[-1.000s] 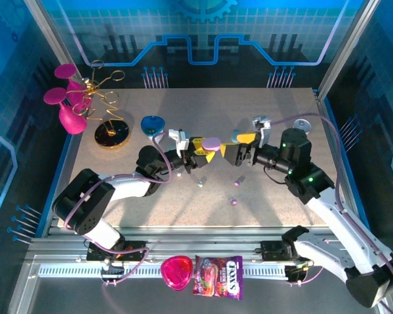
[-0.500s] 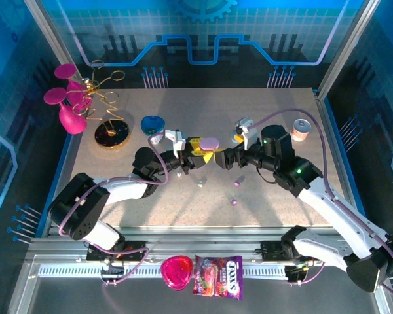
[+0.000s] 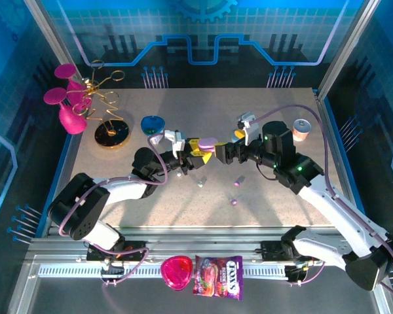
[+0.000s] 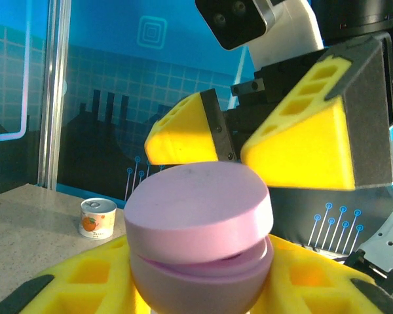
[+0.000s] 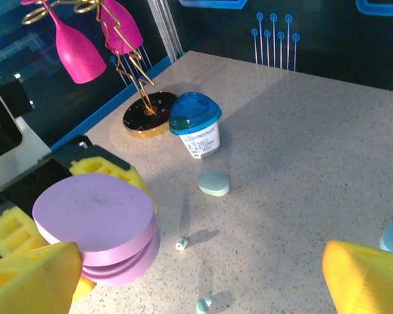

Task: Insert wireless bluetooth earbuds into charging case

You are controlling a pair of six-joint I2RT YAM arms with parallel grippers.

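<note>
My left gripper [image 3: 203, 149] is clamped on the lilac case [image 3: 209, 142], holding it up off the table [image 3: 281, 104] at the centre of the overhead view. The case sits between my yellow pads [image 4: 85, 278] with its lid uppermost. The lid looks slightly ajar, with a thin dark seam running round the front in the left wrist view.

My right gripper [image 3: 221, 152] is spread wide with nothing in it. Its two yellow fingertips [image 4: 301, 147] stand just behind and above the lid. I cannot tell whether either one touches it.

The earbuds [image 3: 201, 184] lie loose on the table, lower in the overhead frame than both grippers. Three small specks are spread below the centre. In the right wrist view, two more specks that look like buds [image 5: 181, 244] show low in the middle of the frame, below a mint case [image 5: 213, 183] lying flat.

I judge that I am at the step of opening the case, and no bud has been picked up yet. Next, my right fingertips need to catch the lid's edge and hinge it back while my left grip stays firm. The lid is smooth and rounded, so a fingertip could slip off it. Pushing too hard could twist the case in my left pads. Only then can I go down for a bud.
</note>
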